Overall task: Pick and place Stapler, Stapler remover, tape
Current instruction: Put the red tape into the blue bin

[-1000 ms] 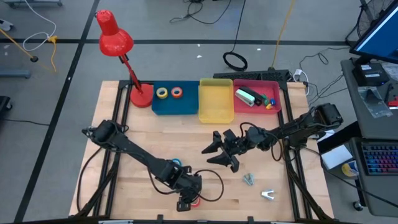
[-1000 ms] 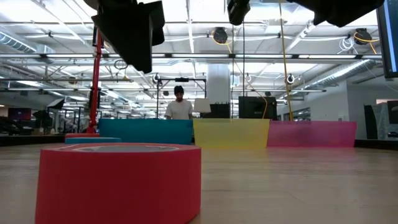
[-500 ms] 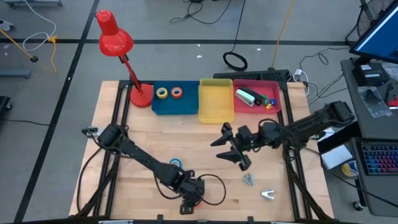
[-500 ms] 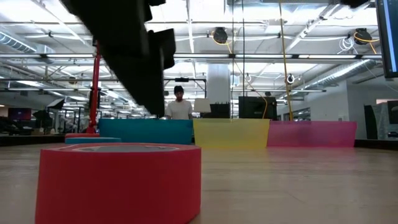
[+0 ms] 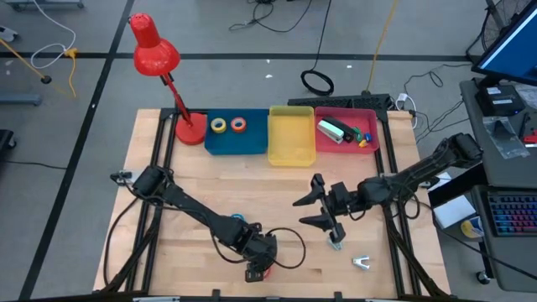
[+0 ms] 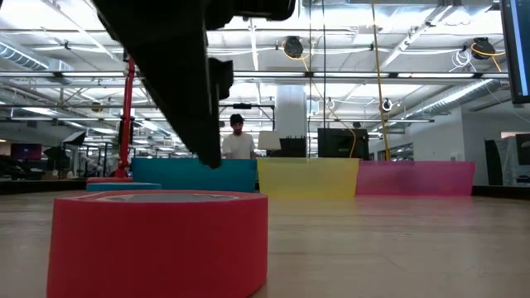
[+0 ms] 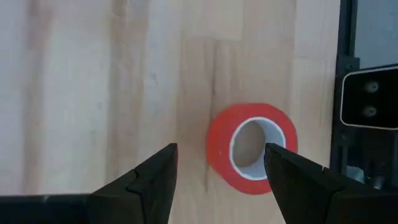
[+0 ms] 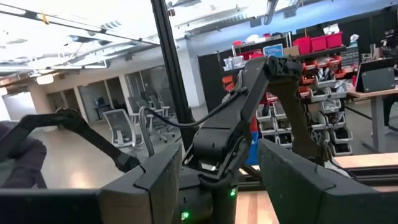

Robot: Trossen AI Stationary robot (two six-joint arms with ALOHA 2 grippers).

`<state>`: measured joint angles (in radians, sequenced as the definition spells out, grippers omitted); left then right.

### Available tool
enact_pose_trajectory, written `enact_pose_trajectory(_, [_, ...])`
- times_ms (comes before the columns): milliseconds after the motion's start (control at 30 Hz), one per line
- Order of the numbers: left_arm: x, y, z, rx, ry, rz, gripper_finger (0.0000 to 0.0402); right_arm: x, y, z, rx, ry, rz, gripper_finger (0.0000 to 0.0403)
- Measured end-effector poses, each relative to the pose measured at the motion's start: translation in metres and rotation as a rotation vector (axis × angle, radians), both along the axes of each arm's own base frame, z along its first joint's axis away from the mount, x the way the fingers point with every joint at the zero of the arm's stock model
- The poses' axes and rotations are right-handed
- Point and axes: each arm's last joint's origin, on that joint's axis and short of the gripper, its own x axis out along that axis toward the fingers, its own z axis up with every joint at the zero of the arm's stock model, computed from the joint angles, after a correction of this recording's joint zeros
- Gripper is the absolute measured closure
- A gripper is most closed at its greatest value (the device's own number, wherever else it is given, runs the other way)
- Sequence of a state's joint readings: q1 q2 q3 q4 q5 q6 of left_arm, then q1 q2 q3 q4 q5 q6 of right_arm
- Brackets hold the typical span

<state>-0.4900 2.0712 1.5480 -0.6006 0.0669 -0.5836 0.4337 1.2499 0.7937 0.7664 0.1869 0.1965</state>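
Near the front edge of the pale wooden table (image 5: 168, 168), well away from the red desk lamp (image 5: 159, 63) standing at the far left corner, the left gripper (image 5: 256, 267) is hovering directly over the red ring-shaped tape roll (image 7: 252, 149), its two dark fingers (image 7: 149, 183) spread apart and released, flanking the roll without touching it in the left wrist view. That red roll (image 6: 157, 244) is lying flat on the wood, pale core upward, and is filling the foreground of the low view beneath the dark arm. A blue tape roll (image 5: 237, 220) is lying on the table just behind the left arm's forearm, nearer the lamp than the red one. Beside the lamp's base, the blue rectangular tray (image 5: 235, 138) is holding the yellow tape roll (image 5: 219, 126) and the orange tape roll (image 5: 239, 125) side by side. Next along from the lamp, the yellow tray (image 5: 291, 138) is sitting between the blue tray and the pink tray (image 5: 373, 134), which is holding a white and green stapler-like item (image 5: 333, 129) and some small coloured clips. The right gripper (image 5: 312, 211) is hanging over the table's right half, fingers half open and empty, well apart from the lamp. Just beside it a small grey metal object (image 5: 336, 242) is lying on the wood, and a silver claw-shaped staple remover (image 5: 362, 262) is lying nearer the front right corner. A person (image 6: 238, 141) is standing in the room beyond the trays.
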Motion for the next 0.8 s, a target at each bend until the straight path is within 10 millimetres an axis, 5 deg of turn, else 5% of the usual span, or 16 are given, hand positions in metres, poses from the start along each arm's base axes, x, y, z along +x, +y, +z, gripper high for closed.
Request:
enact_pose_trajectory(233, [0.005, -0.012, -0.033, -0.084, 0.082, -0.033, 0.0163, 0.000, 0.000, -0.001, -0.005, 0.009, 0.004, 0.0202])
enact_pose_trajectory(433, [0.007, -0.012, -0.038, -0.109, 0.100, -0.018, 0.0172, -0.001, 0.004, -0.001, -0.008, 0.013, 0.018, 0.0202])
enact_pose_trajectory(533, [0.007, -0.011, -0.038, -0.105, 0.104, -0.018, 0.0218, -0.002, 0.005, -0.001, -0.007, 0.013, 0.020, 0.0202])
enact_pose_trajectory(700, [0.009, -0.007, -0.039, -0.110, 0.097, -0.049, 0.0355, -0.002, 0.005, -0.001, -0.005, 0.010, 0.016, 0.0202])
enact_pose_trajectory(800, [0.011, -0.005, -0.038, -0.123, 0.092, -0.069, 0.0368, -0.002, 0.005, -0.001, -0.003, 0.007, 0.016, 0.0202])
